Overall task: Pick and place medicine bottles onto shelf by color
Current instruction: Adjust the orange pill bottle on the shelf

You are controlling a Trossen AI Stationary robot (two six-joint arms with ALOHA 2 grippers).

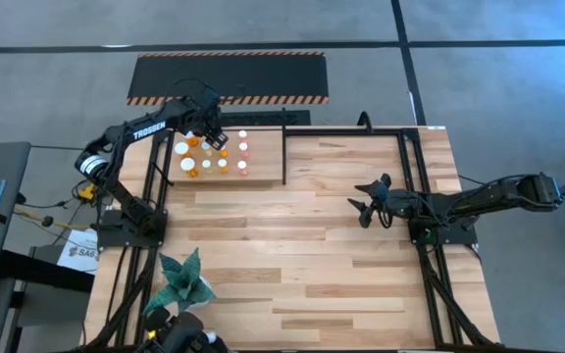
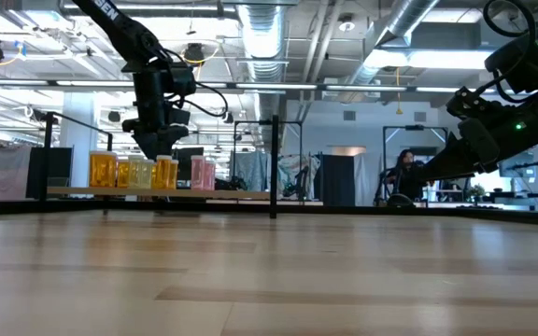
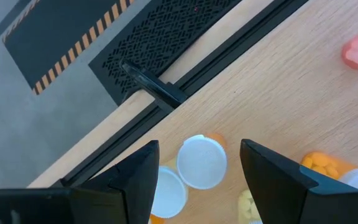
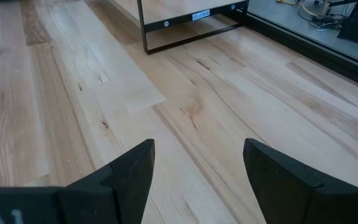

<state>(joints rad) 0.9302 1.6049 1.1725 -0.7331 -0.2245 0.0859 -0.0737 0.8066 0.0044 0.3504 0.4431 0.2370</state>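
A light wooden table (image 1: 292, 245) carried a small black-framed shelf (image 1: 263, 162) at its far left, with white-capped medicine bottles (image 1: 214, 157) standing clustered on the shelf board.

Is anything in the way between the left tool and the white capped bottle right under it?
Nothing visible. The left tool hangs open above the bottle, its cap showing clear between the fingers, though neighbouring bottles stand close beside it.

Dark jointed arms (image 1: 140, 132) (white "TROSSEN" lettering), black cables
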